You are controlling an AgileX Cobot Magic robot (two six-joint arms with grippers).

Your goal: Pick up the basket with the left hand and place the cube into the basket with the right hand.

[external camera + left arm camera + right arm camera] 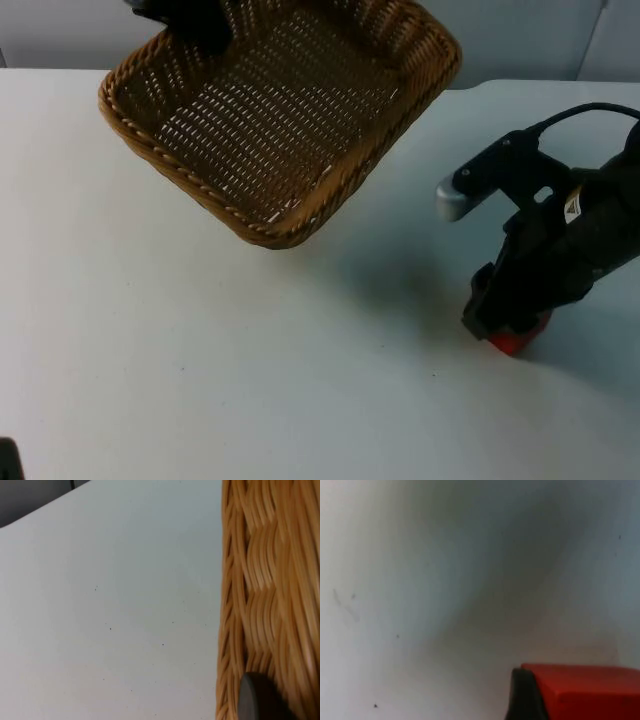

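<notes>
A brown wicker basket hangs tilted above the back of the white table. My left gripper is shut on its far rim. In the left wrist view the woven wall runs beside a black fingertip pressed against it. The red cube sits low at the right side of the table, mostly covered by my right gripper, which is shut on it. In the right wrist view the red cube lies tight against a black fingertip. I cannot tell whether the cube touches the table.
The white table top spreads wide to the front and left. The basket's shadow falls between the basket and the right arm. The grey partition wall closes the back.
</notes>
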